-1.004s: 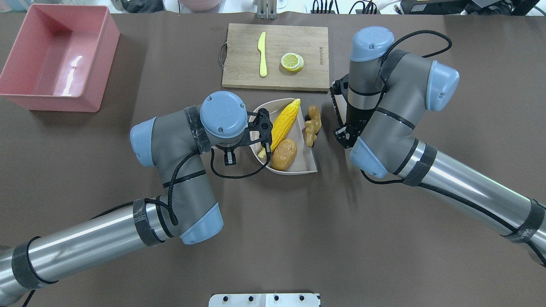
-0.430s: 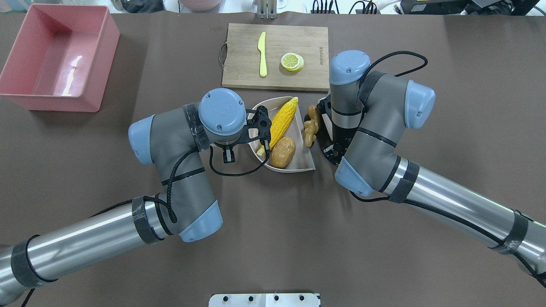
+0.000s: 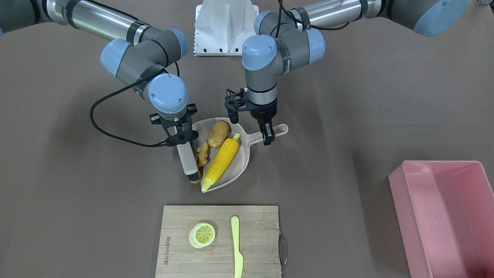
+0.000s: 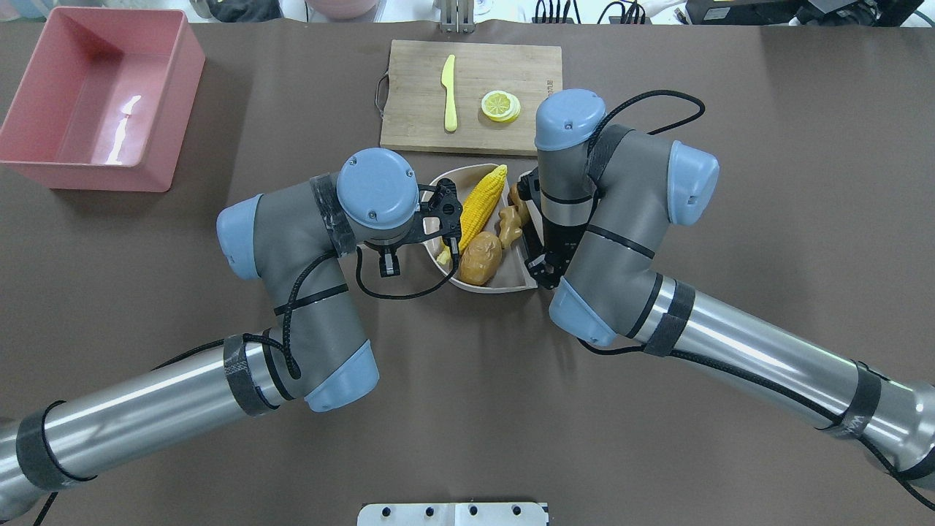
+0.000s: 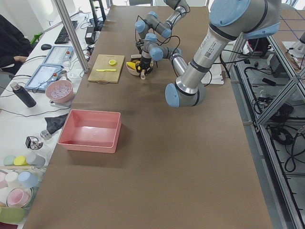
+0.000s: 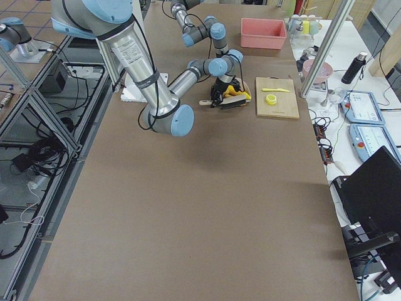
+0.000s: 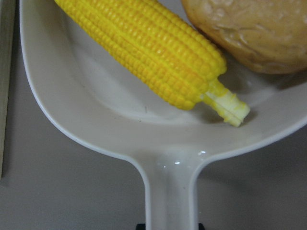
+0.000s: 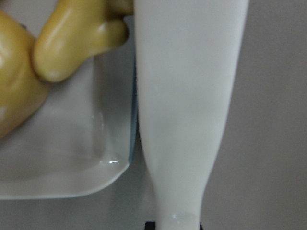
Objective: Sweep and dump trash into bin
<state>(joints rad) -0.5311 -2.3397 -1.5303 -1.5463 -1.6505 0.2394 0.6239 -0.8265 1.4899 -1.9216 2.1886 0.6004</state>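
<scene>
The grey-beige dustpan [image 3: 236,172] lies mid-table and holds the yellow corn cob [image 3: 222,162] and brown potato [image 3: 219,134]. My left gripper [image 3: 266,136] is shut on the dustpan's handle [image 7: 170,191]. My right gripper [image 3: 180,136] is shut on a white sweeping tool [image 3: 187,160] that lies along the pan's open lip. The tan-orange ginger root [image 3: 202,152] sits between the tool and the corn, over the pan's edge [image 8: 62,163]. The pink bin [image 4: 95,95] stands empty at the far left corner of the overhead view.
A wooden cutting board [image 4: 526,73] lies just beyond the dustpan, with a yellow-green knife [image 4: 449,91] and a lemon slice [image 4: 500,106] on it. Both arms' wrists crowd the dustpan. Brown table lies between the dustpan and the bin.
My right arm moved left toward the dustpan and the tool pushed the ginger from the table onto the pan's edge. The left arm and dustpan shifted slightly.
</scene>
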